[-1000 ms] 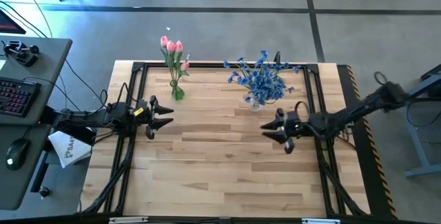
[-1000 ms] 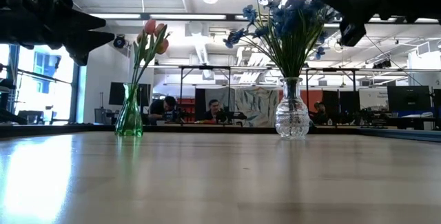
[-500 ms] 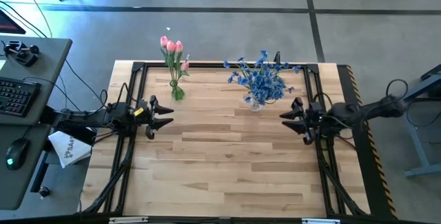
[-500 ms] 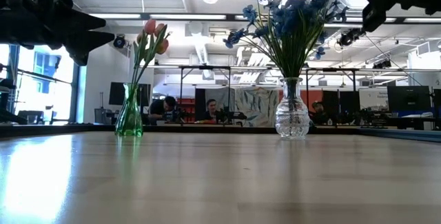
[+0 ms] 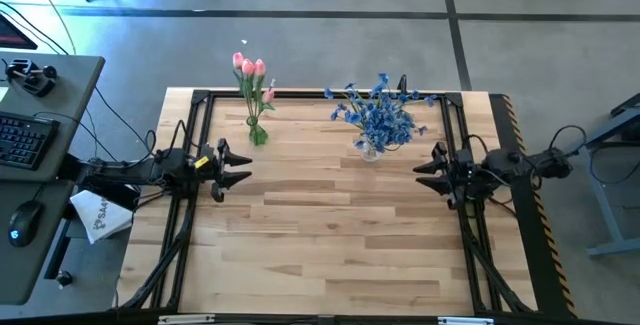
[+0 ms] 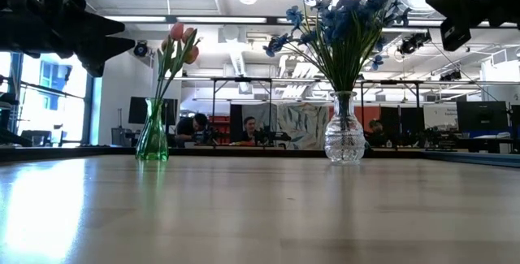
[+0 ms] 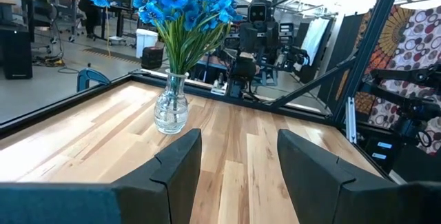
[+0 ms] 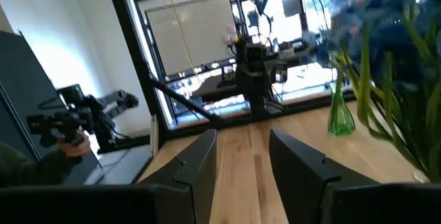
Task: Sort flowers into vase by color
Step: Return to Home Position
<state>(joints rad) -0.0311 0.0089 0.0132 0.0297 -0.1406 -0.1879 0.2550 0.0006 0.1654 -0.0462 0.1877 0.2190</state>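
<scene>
Fingers of the left gripper stand well apart and have nothing between them; through the gap only the wood shows. On the right gripper the fingers are parted in the same way, and also hold nothing.

The table has a black frame along its edges. Both arms are held well above it at its sides, the left one at the left edge and the right one at the right edge, each gripper pointing inward. I judge this as the resting pose, because the sorting looks finished.

The blue flowers stand in the clear vase, near the far edge and right of the middle. Their sprays spread wider than the vase. The pink flowers stand in the green vase at the far left, just beside the frame. The two vases are upright and well apart, so the colours do not mix.

Between the grippers the wood is bare, which gives wide room. The tight place is on the right, where the gripper is near the blue sprays but not touching them.
</scene>
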